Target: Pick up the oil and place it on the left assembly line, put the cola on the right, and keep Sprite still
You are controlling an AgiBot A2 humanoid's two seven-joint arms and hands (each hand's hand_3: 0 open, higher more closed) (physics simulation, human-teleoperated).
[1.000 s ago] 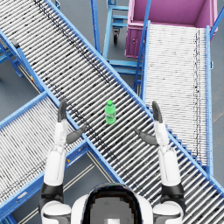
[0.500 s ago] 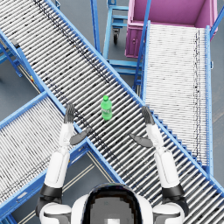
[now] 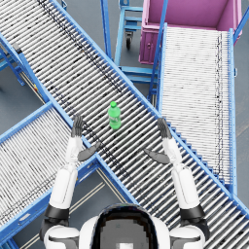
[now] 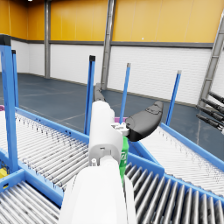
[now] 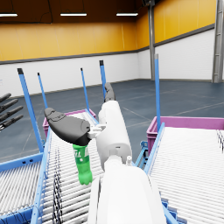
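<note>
Head view: Green Sprite bottle [image 3: 114,115] stands upright on the diagonal roller conveyor [image 3: 68,68], between left hand [image 3: 80,138] and right hand [image 3: 163,143], both spread and empty.
Left wrist view: Forearm hides most of the bottle.
Right wrist view: Bottle shows beyond the thumb.
Risk: A closing or brushing hand could topple a drink meant to be left alone.

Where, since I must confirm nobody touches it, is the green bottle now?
In the head view the green bottle sits on the middle diagonal roller conveyor, between the left hand and the right hand and slightly beyond them, touched by neither.
</note>
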